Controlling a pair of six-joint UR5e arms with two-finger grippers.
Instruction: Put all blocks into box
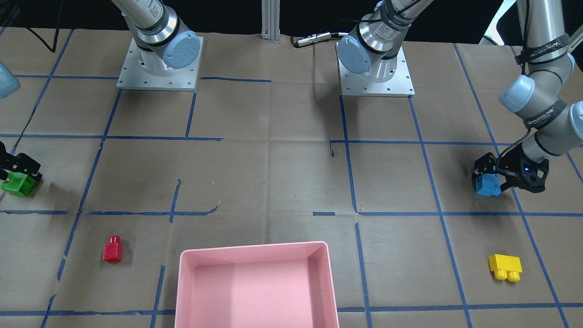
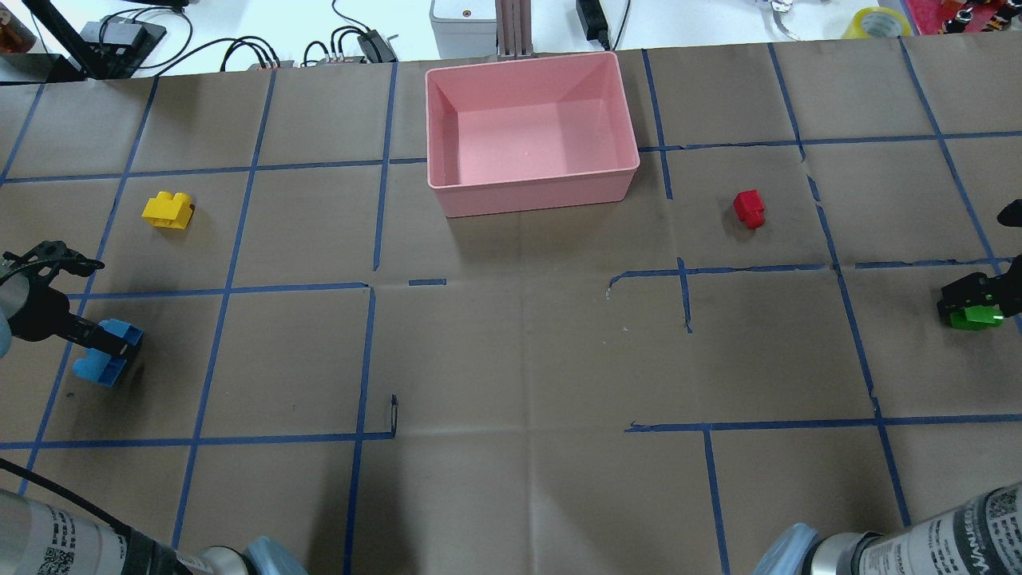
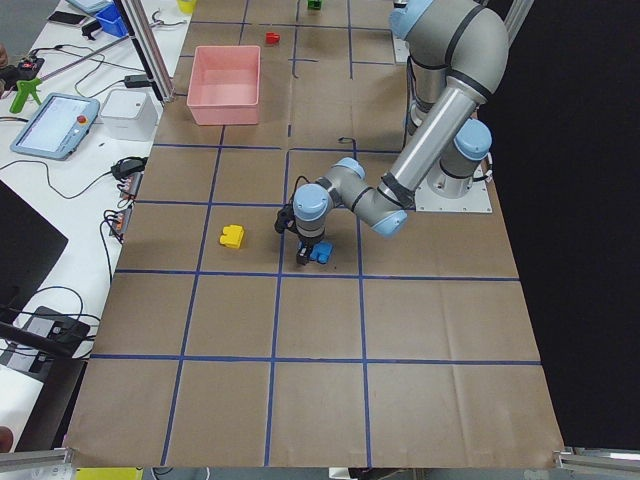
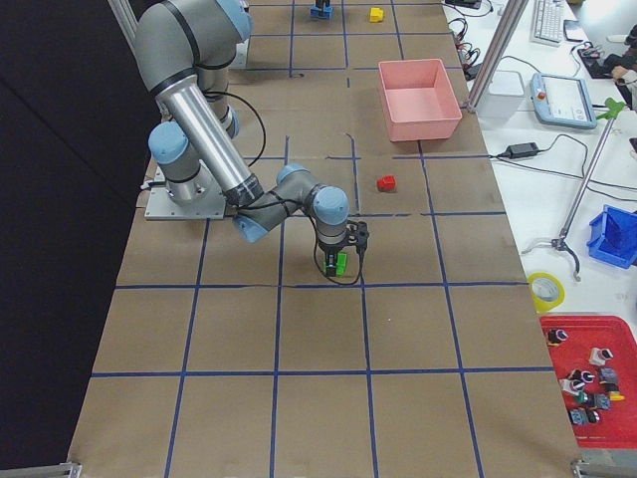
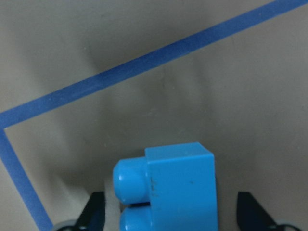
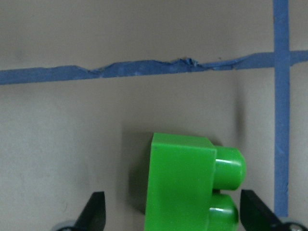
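Blue plastic fills the gap of the left gripper (image 5: pixel 172 214): its jaws stand open on either side of the blue block (image 5: pixel 180 183), with clear space on both sides, so nothing is gripped yet. The right gripper (image 6: pixel 173 214) is likewise spread wide around the green block (image 6: pixel 180 187), one finger close to the studs and the other well off. Both blocks appear to rest on the brown paper (image 2: pixel 511 359), at opposite ends of the table. Farther out, the yellow block (image 2: pixel 168 211) and the red block (image 2: pixel 749 208) lie untouched, one on each side of the box (image 2: pixel 531 196), apart from it. The pink box holds nothing. I judge the task barely begun: four blocks remain, two lined up for grasping.
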